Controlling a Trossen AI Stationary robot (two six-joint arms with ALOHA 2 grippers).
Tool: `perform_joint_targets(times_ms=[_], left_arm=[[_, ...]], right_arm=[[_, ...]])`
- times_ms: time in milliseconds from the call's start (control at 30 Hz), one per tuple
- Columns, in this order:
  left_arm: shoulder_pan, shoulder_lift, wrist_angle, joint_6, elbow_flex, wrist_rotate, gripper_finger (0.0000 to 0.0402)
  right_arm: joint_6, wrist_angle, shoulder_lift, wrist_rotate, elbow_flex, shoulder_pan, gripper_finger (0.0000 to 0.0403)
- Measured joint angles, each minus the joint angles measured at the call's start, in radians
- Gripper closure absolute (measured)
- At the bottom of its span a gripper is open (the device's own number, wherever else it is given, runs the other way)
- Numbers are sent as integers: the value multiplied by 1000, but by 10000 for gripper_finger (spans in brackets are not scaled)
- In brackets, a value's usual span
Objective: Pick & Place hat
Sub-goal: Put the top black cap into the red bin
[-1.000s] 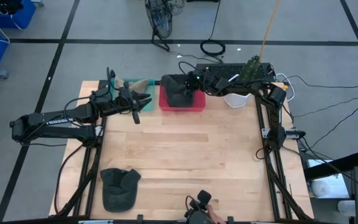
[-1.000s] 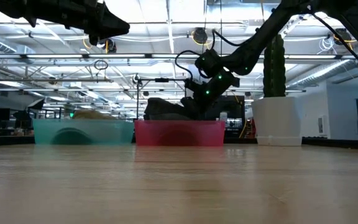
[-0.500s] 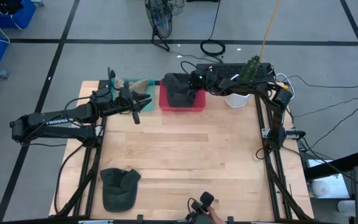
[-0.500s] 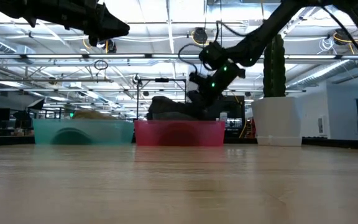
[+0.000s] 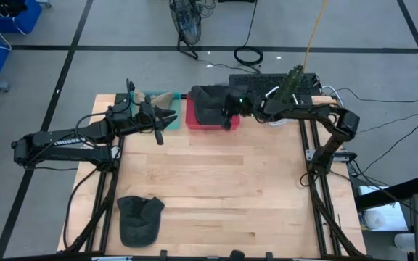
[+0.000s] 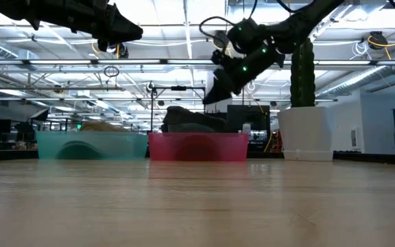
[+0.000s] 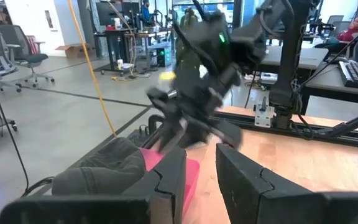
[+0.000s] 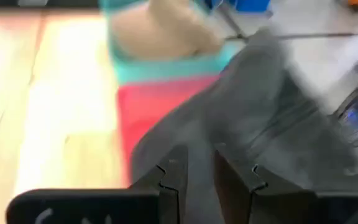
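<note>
The right gripper [image 6: 211, 96] hangs above the red bin [image 5: 210, 119], its 2 fingers [image 8: 173, 177] narrowly parted and empty, a dark hat [image 5: 207, 106] in the bin just below their tips, while the left gripper [image 5: 171, 118] waits beside the teal bin [image 5: 158, 98], fingers likewise slightly apart, and another hat [image 5: 138, 219] lies well apart.

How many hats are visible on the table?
2: a dark hat in the red bin, and another dark cap at the table's near-left corner. The teal bin holds something tan, unclear.
</note>
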Motion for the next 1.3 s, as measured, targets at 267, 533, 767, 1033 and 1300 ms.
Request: perform_joint_targets(times_ms=[267, 533, 767, 1033, 1300], left_arm=[[0, 0, 46, 0, 0, 0, 309], [2, 0, 67, 17, 0, 1, 309], [2, 0, 53, 29, 0, 4, 309], [2, 0, 33, 30, 0, 6, 309], [2, 0, 31, 6, 0, 8, 309]], right_arm=[[74, 310, 68, 7, -165, 23, 344], [91, 223, 241, 5, 11, -19, 344], [108, 123, 344, -12, 124, -39, 344], [159, 61, 342, -26, 134, -48, 344], [124, 42, 320, -19, 132, -36, 344]])
